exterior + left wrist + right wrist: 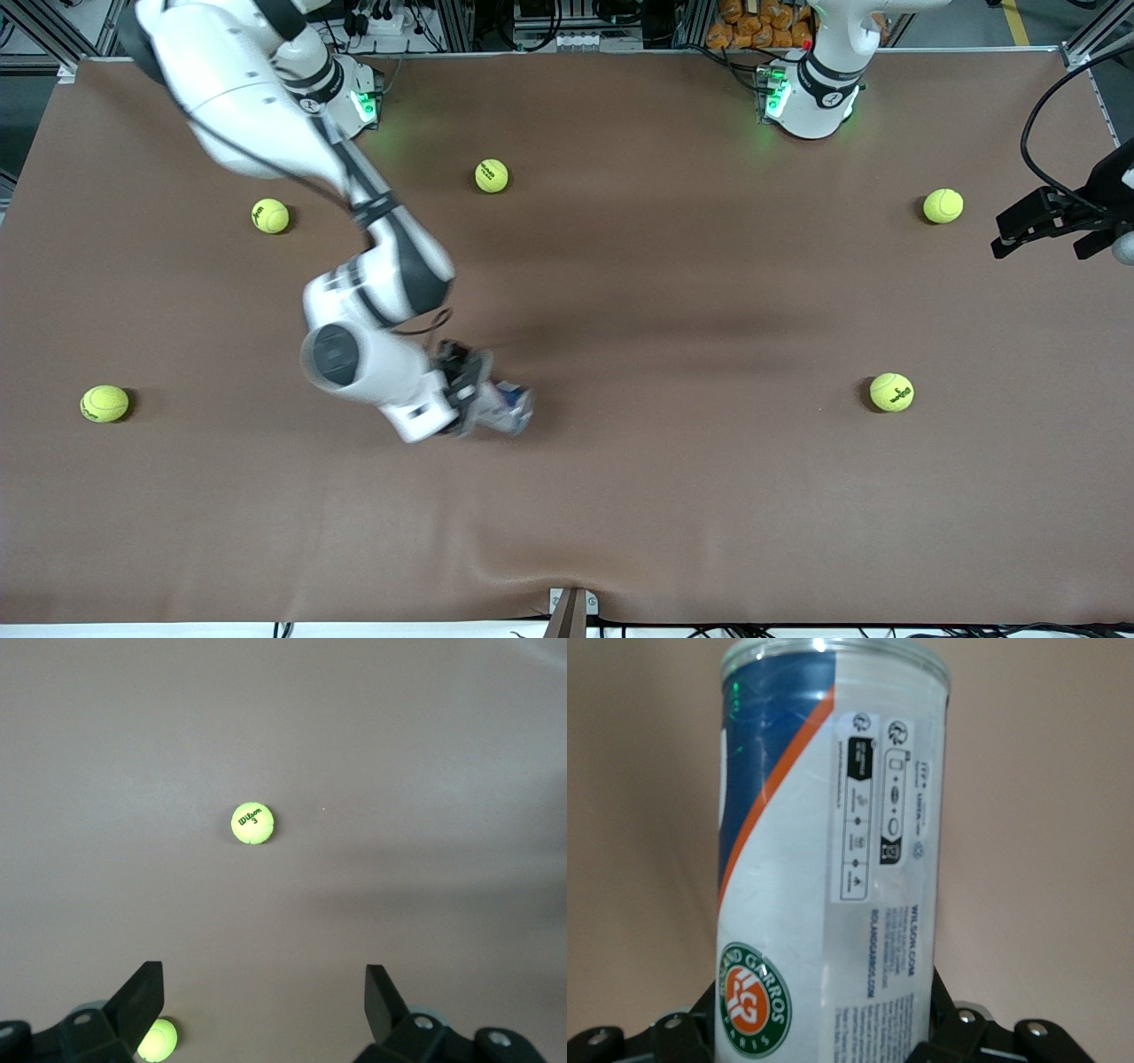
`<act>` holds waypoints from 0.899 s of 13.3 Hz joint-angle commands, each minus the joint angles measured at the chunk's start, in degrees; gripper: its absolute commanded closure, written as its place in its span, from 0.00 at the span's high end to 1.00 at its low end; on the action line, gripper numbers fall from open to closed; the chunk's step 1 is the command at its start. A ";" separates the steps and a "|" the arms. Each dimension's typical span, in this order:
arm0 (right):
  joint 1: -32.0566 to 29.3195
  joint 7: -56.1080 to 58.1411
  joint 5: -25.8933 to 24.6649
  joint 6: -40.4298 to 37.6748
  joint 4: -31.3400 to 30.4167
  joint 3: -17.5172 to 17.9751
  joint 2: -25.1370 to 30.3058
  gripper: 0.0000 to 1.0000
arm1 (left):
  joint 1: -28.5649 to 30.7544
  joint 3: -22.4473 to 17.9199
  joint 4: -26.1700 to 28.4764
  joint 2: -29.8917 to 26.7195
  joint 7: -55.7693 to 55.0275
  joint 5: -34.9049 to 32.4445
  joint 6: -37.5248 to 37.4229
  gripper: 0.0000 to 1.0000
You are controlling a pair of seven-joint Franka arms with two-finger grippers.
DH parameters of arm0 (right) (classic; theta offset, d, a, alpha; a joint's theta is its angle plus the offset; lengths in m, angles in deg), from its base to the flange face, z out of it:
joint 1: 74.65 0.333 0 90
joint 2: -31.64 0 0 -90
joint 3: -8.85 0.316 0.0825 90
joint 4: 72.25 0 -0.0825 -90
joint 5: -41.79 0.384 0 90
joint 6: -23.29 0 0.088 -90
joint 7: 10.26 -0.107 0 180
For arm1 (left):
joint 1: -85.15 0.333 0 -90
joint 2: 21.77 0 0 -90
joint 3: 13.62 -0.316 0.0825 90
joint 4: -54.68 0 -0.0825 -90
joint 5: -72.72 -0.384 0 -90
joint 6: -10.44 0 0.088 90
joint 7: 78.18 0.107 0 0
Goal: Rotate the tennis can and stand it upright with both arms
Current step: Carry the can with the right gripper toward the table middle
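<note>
Lowest on the bench, the tennis can is clamped in the right claw; left claw hangs agape, empty, waiting.

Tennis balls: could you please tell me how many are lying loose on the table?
5. Two lie toward the left arm's end, two toward the right arm's end, one between the bases.

A brown cloth covers the table, rippled at its near edge. Above the cloth's top edge stand metal frames, cables and orange bags.
</note>
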 commanded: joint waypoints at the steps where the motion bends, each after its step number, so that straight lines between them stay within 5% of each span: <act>1: 7.48 0.39 -0.36 5.65 -2.08 -0.97 -0.60 0.96 | 0.34 -0.03 -0.55 -0.06 0.10 1.86 -0.98 1.00; 6: 15.68 -2.44 -0.45 12.97 -3.06 -5.19 -3.24 0.94 | 0.52 -0.03 -0.55 0.03 0.28 3.10 -0.98 1.00; 12: 14.99 -2.53 -0.01 9.48 -2.71 -5.64 -1.58 1.00 | 0.51 -0.03 -0.55 0.03 -0.07 3.10 -0.98 1.00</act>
